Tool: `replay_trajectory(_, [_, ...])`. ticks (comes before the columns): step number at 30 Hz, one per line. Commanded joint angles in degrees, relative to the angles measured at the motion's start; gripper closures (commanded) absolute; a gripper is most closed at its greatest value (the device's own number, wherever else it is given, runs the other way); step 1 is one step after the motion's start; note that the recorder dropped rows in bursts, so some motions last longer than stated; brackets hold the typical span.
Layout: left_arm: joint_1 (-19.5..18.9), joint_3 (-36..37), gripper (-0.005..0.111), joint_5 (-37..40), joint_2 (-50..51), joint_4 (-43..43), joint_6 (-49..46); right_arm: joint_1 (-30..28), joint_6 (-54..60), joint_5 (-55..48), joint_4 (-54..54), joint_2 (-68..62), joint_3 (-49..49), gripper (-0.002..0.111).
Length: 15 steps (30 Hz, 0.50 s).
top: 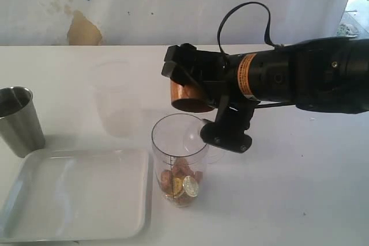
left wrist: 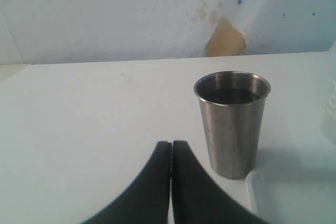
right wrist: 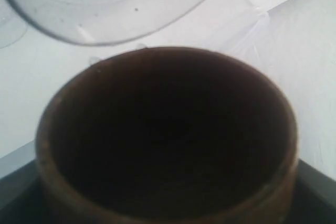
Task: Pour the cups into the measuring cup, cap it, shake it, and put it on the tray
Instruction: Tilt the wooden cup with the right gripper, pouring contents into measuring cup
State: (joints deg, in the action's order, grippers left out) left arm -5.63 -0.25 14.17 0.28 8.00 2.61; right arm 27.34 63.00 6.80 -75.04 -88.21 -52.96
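Gripping the small brown wooden cup (top: 190, 102), the right gripper (top: 184, 82) has its jaws spread wide around the cup's rounded body and holds it tipped well over, with its mouth turned downward just above the open top of the measuring cup (top: 173, 142). In the right wrist view the wooden cup (right wrist: 168, 140) fills the picture, and its inside shows only as dark, so I cannot tell whether anything is in it. The measuring cup stands upright on the white table (top: 300, 194), just beside the right edge of the tray (top: 75, 200), and a small heap of gold and copper-coloured round pieces (top: 180, 184) lies at its bottom. The tray itself lies flat on the table with nothing on it. The steel tumbler (top: 20, 120) stands upright close to the tray's far left corner, and a frosted cup (top: 115, 99) stands farther back, apart from both. The left gripper (left wrist: 171, 156) has its fingers pressed together with nothing between them, well above the table and near the steel tumbler (left wrist: 232, 124), not touching it.
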Motion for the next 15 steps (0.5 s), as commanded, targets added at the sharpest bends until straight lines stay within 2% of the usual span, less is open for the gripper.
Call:
replay_trajectory(1, [0.1,0.3,0.106,-0.4,-0.3,-0.2,0.1,0.1,-3.4,2.4,0.3,0.7,-0.3,0.108])
replay_trajectory(8, [0.1,0.3,0.106,-0.4,-0.3,-0.2,0.1,0.1,-12.3,4.4,0.4,0.7,-0.3,0.108])
replay_trajectory(13, [0.1,0.3,0.106,-0.4,-0.3,-0.2,0.1,0.1,-12.3,5.2,0.5,0.7,-0.3,0.108])
replay_trajectory(15, [0.1,0.3,0.106,-0.4,-0.3,-0.2,0.1,0.1,-20.2,7.1,0.5,0.7,-0.3,0.108])
